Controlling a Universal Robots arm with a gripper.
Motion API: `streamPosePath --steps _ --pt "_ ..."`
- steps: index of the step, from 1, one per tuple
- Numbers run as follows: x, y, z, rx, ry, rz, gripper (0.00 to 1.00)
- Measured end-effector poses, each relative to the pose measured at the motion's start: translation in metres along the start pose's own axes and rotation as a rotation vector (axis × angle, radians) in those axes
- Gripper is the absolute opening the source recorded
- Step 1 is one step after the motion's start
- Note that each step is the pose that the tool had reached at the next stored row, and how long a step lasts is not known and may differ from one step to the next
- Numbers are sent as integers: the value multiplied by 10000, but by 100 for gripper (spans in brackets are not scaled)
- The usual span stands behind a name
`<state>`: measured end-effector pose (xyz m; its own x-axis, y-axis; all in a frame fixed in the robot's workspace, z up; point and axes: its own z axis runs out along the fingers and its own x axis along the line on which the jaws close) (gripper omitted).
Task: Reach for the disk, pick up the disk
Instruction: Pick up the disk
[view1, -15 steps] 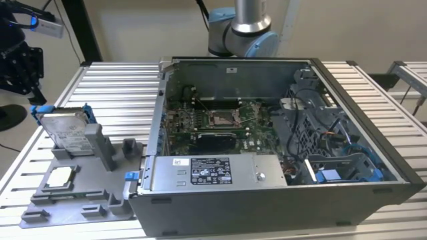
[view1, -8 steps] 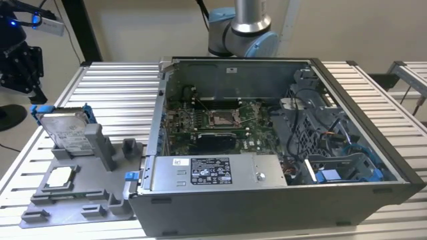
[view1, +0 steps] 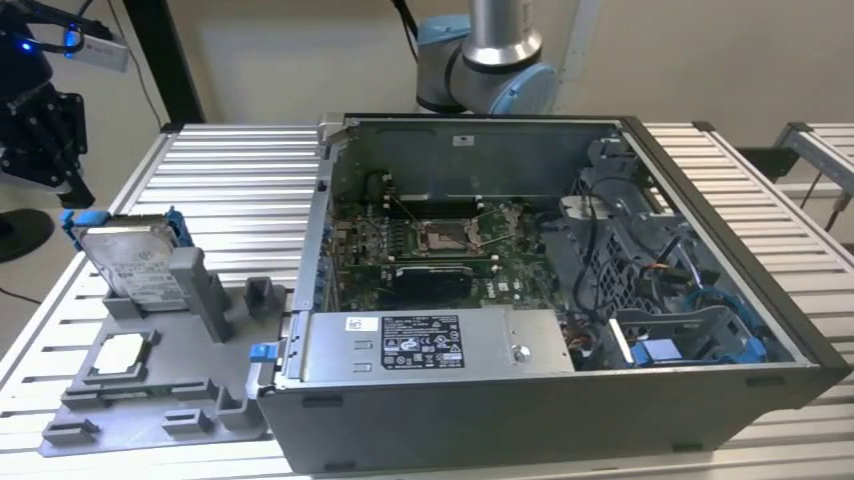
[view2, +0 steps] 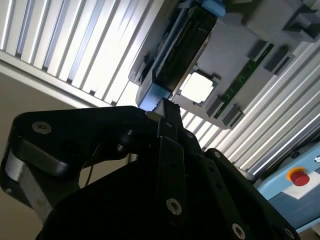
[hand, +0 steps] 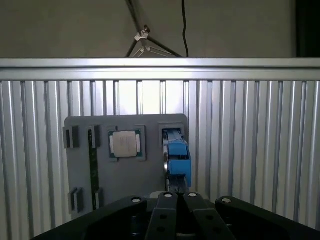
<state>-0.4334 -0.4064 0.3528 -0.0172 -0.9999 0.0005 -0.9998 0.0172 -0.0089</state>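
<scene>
a grey fixture plate lies on the slatted metal bench, at the exterior view's left of an open computer case. the disk stands on edge in a slot at the far corner of that plate. it is tilted, so its white-labelled silver face shows in the exterior view, with its blue frame along the edges. nothing grips it.

a small square chip sits flat in a seat on the same plate, nearer the camera than the disk and apart from it. inside the case, a silver box with a black-and-white sticker sits along the near wall. the circuit board lies beyond it. the arm rises behind the case.

in the first wrist view, the end effector points toward the plate. its two fingers are drawn together side by side, closed on nothing. the disk shows edge-on as a blue block and lines up with the fingertips. the chip sits beside it.

in the second wrist view, the end effector shows as one dark column. its tip overlaps the blue corner of the disk in the picture. whether the two touch cannot be told from this angle. the chip lies just beside the disk on the plate, and a narrow green strip lies a little further along the plate. a red button sits on a blue and white box beyond the bench.
</scene>
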Motion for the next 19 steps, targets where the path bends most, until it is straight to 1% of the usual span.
streamPosePath --steps 3,4,16,19 --pt "0 0 0 0 0 -1 0" --pt "0 0 0 0 0 -1 100" --pt "0 1 0 1 0 -4 100" --pt "0 2 11 1 0 -4 100"
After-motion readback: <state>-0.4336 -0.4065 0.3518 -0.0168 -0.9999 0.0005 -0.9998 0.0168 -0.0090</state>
